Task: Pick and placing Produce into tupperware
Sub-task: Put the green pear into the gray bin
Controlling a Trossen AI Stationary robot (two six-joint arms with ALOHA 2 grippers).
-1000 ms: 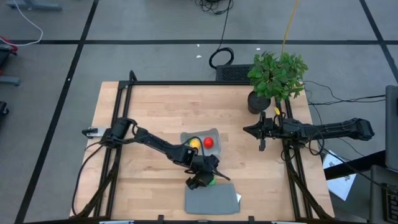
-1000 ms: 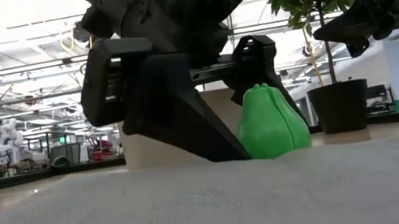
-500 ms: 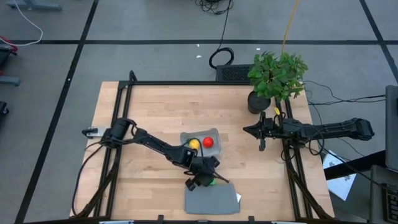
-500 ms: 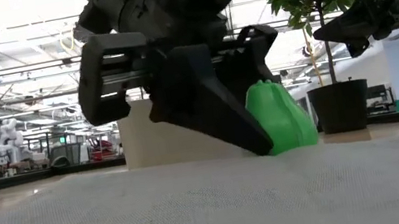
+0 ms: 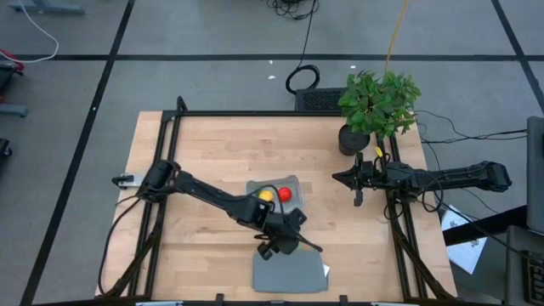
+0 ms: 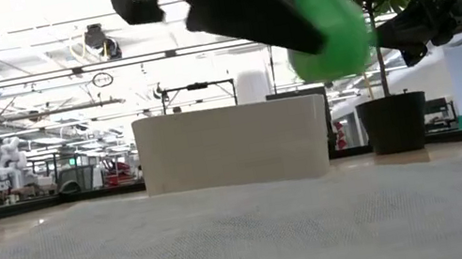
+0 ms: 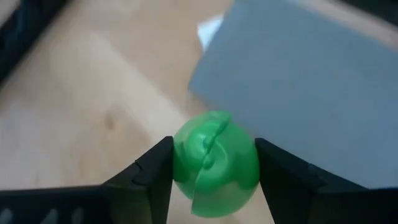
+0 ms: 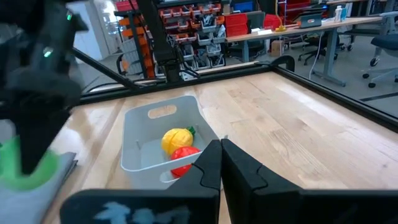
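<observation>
The green produce (image 7: 214,163) is lifted off the table, with my left gripper (image 5: 287,242) shut on it near the table's front edge, above the far edge of the grey lid (image 5: 289,274). In the low view the green produce (image 6: 325,29) hangs higher than the tupperware's wall (image 6: 232,145). The tupperware (image 5: 294,181) stands at mid-table with the yellow produce (image 5: 266,196) and the red produce (image 5: 285,194) inside. My right gripper (image 5: 336,178) hovers shut, right of the tupperware, holding nothing. My left gripper pinches the green produce by two opposite sides (image 7: 180,165) between its two fingers (image 7: 277,177). The fingers slant down from above. The produce is clear of the table and the lid.
The flat grey lid (image 7: 311,81) lies at the front edge, below the held produce. A potted plant (image 5: 378,106) stands at the far right of the table. Black rails (image 5: 161,170) frame the tabletop. Bare wood lies left of the tupperware.
My left gripper's fingers stood open on either side of the green produce, which rested on the table by the lid. They have shut on it, tipping it, and then risen, lifting it clear of the table. My right gripper has kept still.
</observation>
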